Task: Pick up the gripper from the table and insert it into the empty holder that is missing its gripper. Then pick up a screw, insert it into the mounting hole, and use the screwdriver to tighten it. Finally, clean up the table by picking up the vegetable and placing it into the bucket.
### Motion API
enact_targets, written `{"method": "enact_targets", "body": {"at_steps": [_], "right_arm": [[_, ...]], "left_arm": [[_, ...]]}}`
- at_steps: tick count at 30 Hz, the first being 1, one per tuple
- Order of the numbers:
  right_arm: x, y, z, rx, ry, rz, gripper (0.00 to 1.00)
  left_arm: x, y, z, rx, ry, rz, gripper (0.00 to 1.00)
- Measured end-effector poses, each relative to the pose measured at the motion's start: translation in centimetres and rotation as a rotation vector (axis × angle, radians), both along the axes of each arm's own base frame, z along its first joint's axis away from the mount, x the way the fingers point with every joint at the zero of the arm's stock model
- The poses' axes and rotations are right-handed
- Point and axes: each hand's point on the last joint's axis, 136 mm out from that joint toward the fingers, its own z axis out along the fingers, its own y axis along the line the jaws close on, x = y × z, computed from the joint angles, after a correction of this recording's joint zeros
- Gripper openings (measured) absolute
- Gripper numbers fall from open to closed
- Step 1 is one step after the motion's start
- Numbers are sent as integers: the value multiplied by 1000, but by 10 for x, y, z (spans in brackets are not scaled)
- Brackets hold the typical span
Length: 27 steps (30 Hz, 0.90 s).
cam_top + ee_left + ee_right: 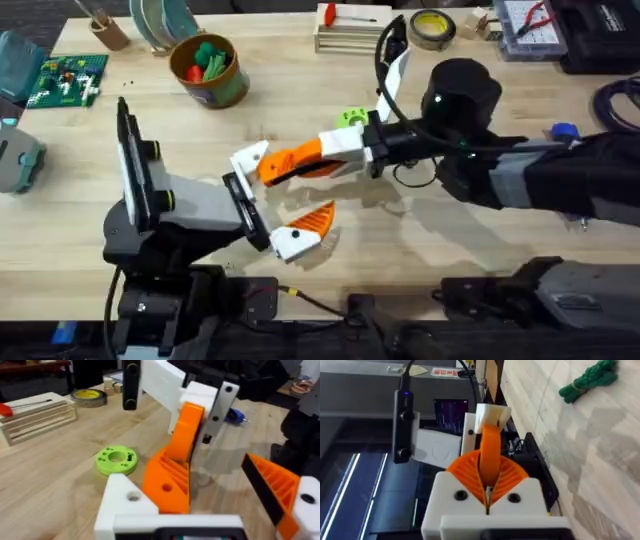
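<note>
My right gripper (pixel 292 164) reaches in from the right and is shut on the orange ribbed gripper (pixel 272 168), its pads clamped on both sides of the piece (pixel 490 450). The piece (pixel 167 480) rests against the inner face of the white holder (pixel 125 502), which is the upper finger of my left gripper (pixel 278 198). That gripper is open, and its other finger carries an orange pad (pixel 272 485). The blue screwdriver (pixel 565 131) lies at the right behind my right arm. The dark green vegetable (pixel 590 377) lies on the table. The bucket (pixel 232 88) stands at the back left, with red and green toy pieces inside.
A lime green ring disc (pixel 350 117) lies just behind the two grippers. At the back stand a wooden rack (pixel 350 38) with a red-handled tool, a tape roll (pixel 432 28) and a parts box (pixel 535 25). A green circuit board (pixel 65 78) sits far left.
</note>
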Motion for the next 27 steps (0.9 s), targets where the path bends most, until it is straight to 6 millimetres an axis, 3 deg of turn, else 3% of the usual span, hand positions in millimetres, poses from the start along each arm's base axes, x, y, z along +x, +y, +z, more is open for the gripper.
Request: {"method": "enact_targets", "body": {"at_steps": [9, 27], "right_arm": [[2, 18, -17, -25, 29, -37, 7], [10, 25, -17, -21, 24, -99, 7]], "left_arm": [[3, 2, -1, -12, 29, 20, 993], [3, 2, -1, -12, 29, 18, 993]]}}
